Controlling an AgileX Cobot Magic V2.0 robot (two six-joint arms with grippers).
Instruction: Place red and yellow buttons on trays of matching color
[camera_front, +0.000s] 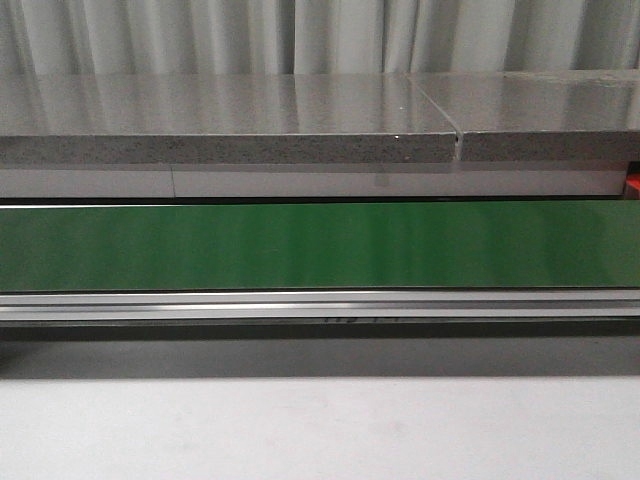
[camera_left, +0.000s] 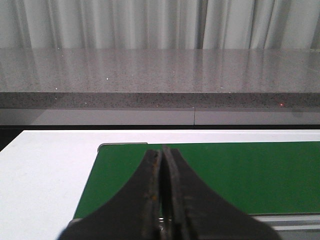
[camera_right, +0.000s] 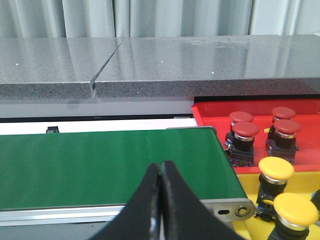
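step: both arms idling over a bare green belt (camera_front: 320, 245), awaiting a button | left gripper (camera_left: 162, 155) and right gripper (camera_right: 160, 170): jaws pressed together, holding nothing | red buttons (camera_right: 245, 131) standing cap-up in red tray (camera_right: 210, 112), yellow buttons (camera_right: 276, 170) cap-up in yellow tray (camera_right: 250, 182), stems vertical | next: opening jaws once a button is arriving

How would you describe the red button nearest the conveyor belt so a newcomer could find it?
Follow the green conveyor belt to its end beside the red tray. In the tray stand four red buttons; yours is this red button, the front one closest to the belt's edge.
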